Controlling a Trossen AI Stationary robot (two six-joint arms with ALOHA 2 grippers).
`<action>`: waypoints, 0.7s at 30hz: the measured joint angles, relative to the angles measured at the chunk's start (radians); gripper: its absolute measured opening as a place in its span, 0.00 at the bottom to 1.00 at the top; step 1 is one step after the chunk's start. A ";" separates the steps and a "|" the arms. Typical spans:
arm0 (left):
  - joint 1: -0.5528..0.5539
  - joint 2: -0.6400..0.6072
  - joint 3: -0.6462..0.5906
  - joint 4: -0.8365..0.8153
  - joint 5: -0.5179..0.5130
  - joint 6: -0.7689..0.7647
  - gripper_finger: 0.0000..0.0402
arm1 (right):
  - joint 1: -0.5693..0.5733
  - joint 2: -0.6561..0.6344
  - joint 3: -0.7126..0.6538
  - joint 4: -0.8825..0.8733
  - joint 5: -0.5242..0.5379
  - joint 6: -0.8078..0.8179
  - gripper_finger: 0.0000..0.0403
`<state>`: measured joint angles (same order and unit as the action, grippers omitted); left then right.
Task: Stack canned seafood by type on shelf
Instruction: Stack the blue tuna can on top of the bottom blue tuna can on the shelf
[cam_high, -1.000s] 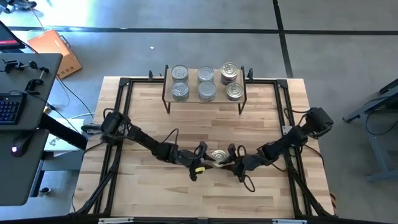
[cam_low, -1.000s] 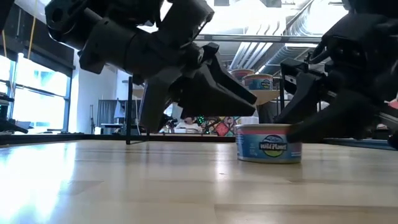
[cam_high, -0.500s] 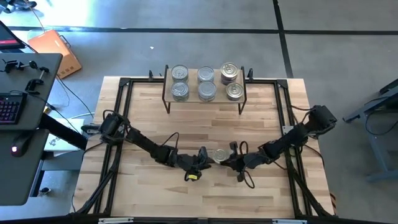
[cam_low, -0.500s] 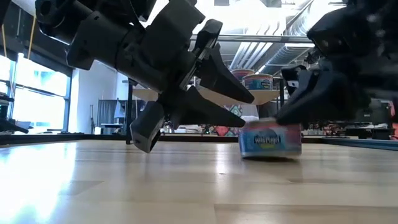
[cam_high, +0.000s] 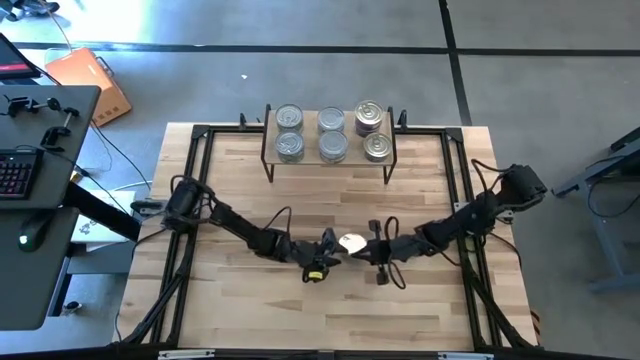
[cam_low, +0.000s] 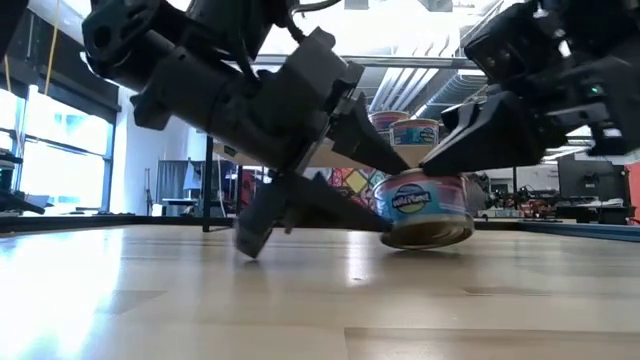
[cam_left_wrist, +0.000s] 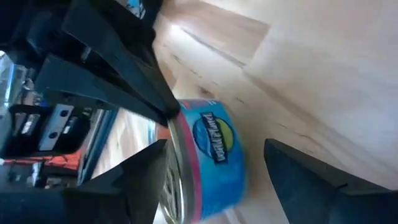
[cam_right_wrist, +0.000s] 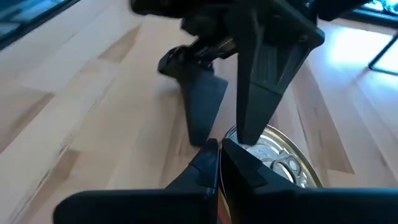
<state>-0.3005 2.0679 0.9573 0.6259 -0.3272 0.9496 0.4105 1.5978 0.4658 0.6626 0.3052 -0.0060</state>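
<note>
One tin (cam_low: 425, 205) is found at the middle front of the table (cam_high: 250, 170), well apart from the shelf (cam_high: 330, 150) at the far edge, where six tins (cam_high: 328, 133) are already placed in three pairs. The tin is tilted in the low view: its one side is lifted and its lower edge is near the wood or touching it; which of the two cannot be told.

The right claw (cam_right_wrist: 219, 163) is seen with its fingers together. In the right wrist view the tips are pinched at the rim of the tin lid, so a grip on the rim alone is judged, not around the body.

The left claw (cam_left_wrist: 211, 165) is spread wide, with one finger (cam_left_wrist: 134, 180) on each side of the tin. Whether the fingers touch the tin cannot be told.

The tin is thus placed between the two claws, the left one reaching it from the left and the right one from the right. The right one is nearer. The flat axis of the tin is leaning, not upright, and the shelf lies straight beyond it. For the coming move, a lift and a carry away from the robot are needed; with so thin a hold the tin may slip.
</note>
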 joint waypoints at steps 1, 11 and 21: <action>0.000 0.010 0.001 0.018 -0.002 -0.001 0.65 | -0.005 0.000 0.005 -0.003 0.001 0.009 0.00; -0.017 0.058 -0.001 0.135 -0.136 -0.019 0.65 | -0.032 -0.002 0.062 -0.061 -0.012 0.086 0.00; -0.005 0.059 -0.001 0.058 -0.179 -0.119 0.62 | -0.031 -0.002 0.062 -0.061 -0.028 0.118 0.00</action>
<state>-0.3058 2.1269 0.9565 0.6835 -0.5058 0.8307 0.3790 1.5963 0.5282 0.6014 0.2769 0.1117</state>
